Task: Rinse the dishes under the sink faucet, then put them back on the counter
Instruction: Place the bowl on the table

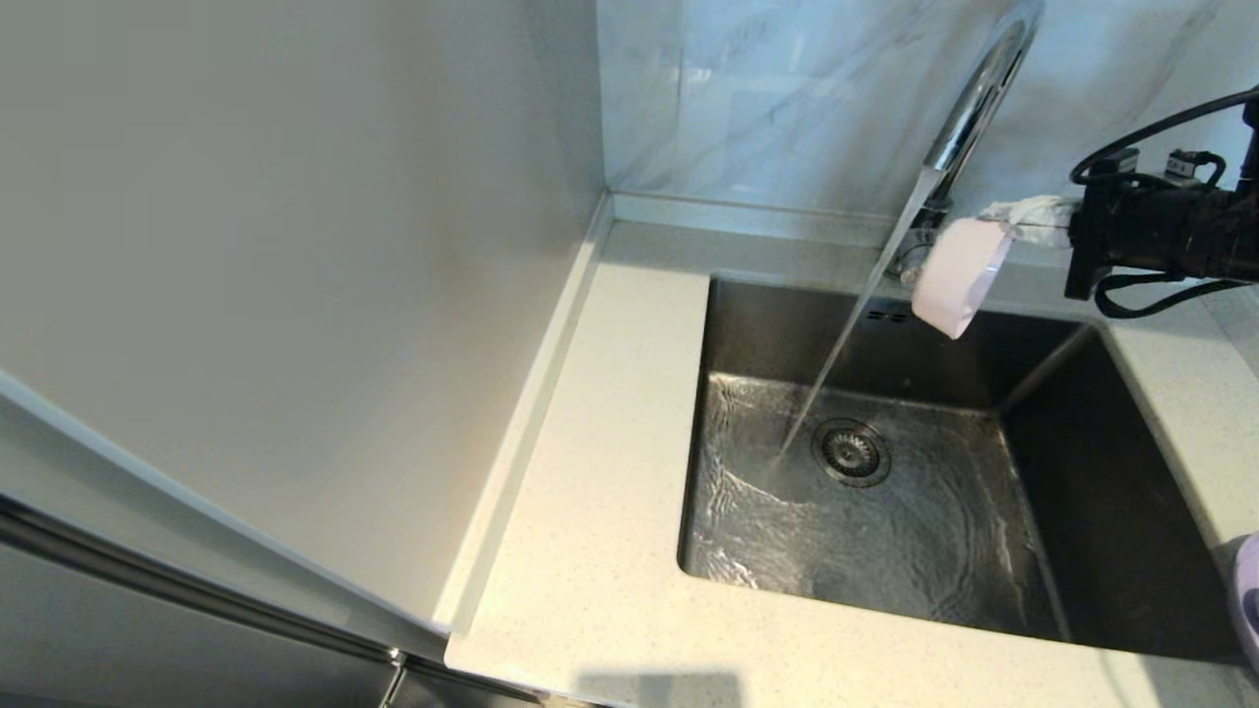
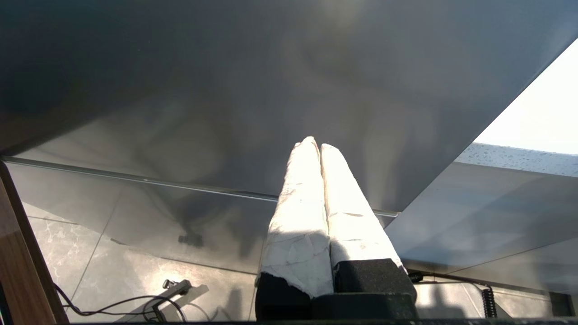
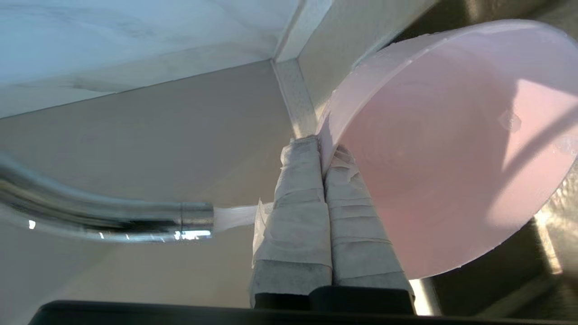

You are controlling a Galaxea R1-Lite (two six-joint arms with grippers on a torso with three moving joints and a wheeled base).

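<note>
My right gripper (image 1: pixel 1005 232) is shut on the rim of the pale pink bowl (image 1: pixel 959 270), holding it on its side above the back of the sink (image 1: pixel 777 324). In the right wrist view the taped fingers (image 3: pixel 298 189) pinch the bowl (image 3: pixel 442 149) at its edge. The chrome sink faucet (image 1: pixel 974 98) runs, and its water stream (image 1: pixel 846 344) falls just left of the bowl, apart from it. The faucet spout (image 3: pixel 113 216) pours beside the gripper (image 3: pixel 324 149). An edge of the lavender plate (image 1: pixel 1247 590) shows on the counter (image 1: pixel 610 492) at far right. The spoon is out of view.
Water spreads over the basin floor around the drain strainer (image 1: pixel 852 452). A tall pale panel (image 1: pixel 295 295) walls off the counter's left side. My left gripper (image 2: pixel 316 144) hangs shut and empty above the counter level, near a grey cabinet front.
</note>
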